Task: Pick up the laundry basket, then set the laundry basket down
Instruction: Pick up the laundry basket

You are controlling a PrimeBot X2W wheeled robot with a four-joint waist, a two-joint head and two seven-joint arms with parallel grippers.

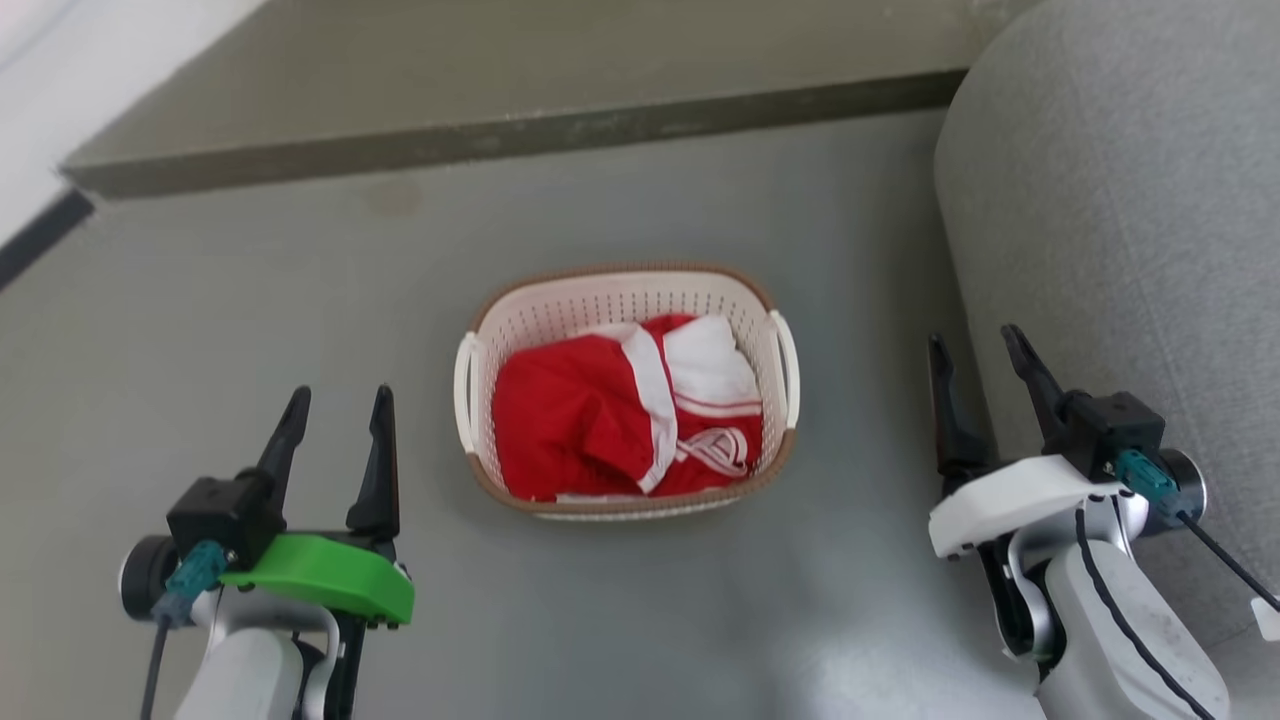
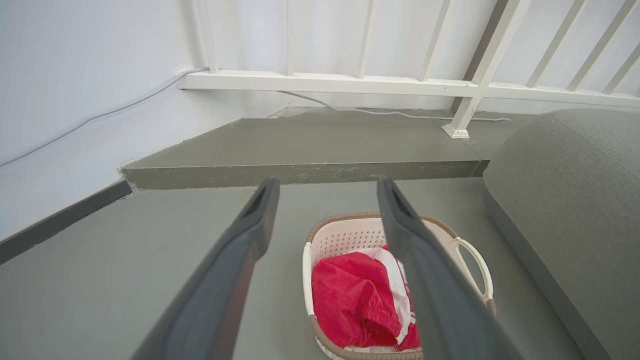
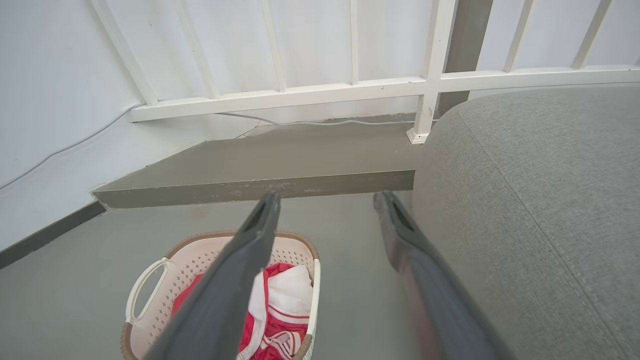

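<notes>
Head view: laundry basket (image 1: 620,300) sits on the grey floor (image 1: 250,330), centre frame, red-and-white clothing (image 1: 570,410) inside. My left hand (image 1: 341,395) and right hand (image 1: 973,338) flank it, well apart from it, both spread wide and holding nothing. Left wrist view: basket partly behind one finger. Right wrist view: basket at lower left, grey sofa (image 3: 525,200) on the right.

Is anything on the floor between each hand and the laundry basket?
Nothing visible: bare floor separates the laundry basket from the left hand and the right hand. The grey cushion lies outside the right hand.
</notes>
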